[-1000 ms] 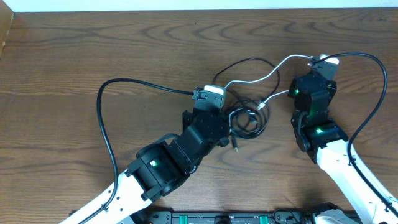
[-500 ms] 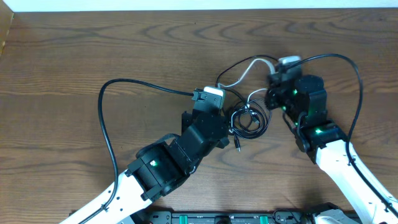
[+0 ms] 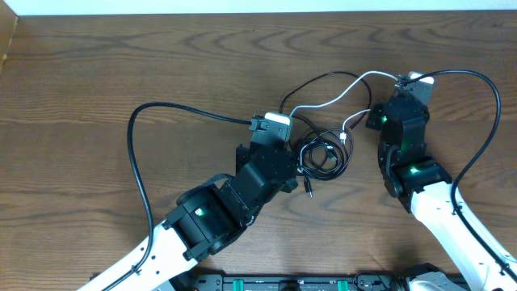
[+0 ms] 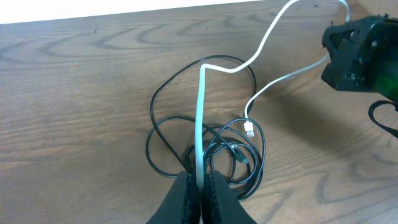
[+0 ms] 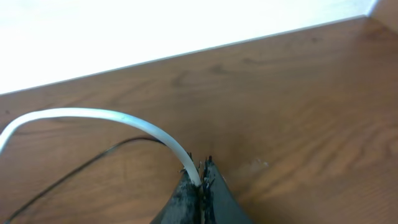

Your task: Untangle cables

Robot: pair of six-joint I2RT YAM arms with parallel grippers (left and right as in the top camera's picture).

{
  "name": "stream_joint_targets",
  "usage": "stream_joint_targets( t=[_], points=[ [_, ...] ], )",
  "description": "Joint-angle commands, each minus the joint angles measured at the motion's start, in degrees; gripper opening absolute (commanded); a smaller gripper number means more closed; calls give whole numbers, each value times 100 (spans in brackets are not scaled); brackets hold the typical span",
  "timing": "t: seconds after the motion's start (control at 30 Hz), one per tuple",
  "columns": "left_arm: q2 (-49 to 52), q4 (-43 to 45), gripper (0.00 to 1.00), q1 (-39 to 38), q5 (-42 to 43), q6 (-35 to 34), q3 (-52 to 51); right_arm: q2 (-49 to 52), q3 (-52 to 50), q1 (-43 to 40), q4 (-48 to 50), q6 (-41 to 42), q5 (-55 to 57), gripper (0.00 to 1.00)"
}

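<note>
Between left jaws, white cable [image 4: 199, 118] partly hidden.

From above, the coiled cables [image 3: 325, 155] lie on the table [image 3: 97, 65] at frame centre, just right of the left gripper [image 4: 199, 182]. A longer cable [image 3: 331, 101], pinched in that gripper, arcs to the right gripper [image 3: 402, 81] at upper right, which also pinches it. Its plug [image 3: 345, 137] lies at the coil's upper-right edge.
</note>
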Motion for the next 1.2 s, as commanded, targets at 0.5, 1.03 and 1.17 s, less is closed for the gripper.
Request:
stream_joint_targets(
  t=[0.5,1.03,1.17],
  points=[
    [-52,-13,8,13,-39,-50,0,1519,98,2,3104,-1727,-339,1],
    [-57,-20,7,13,-57,-52,0,1010,96,568,2260,-817,-3407,4],
    [-146,-315,7,13,-715,-442,0,1250,96,743,2111,-841,-3195,19]
  ],
)
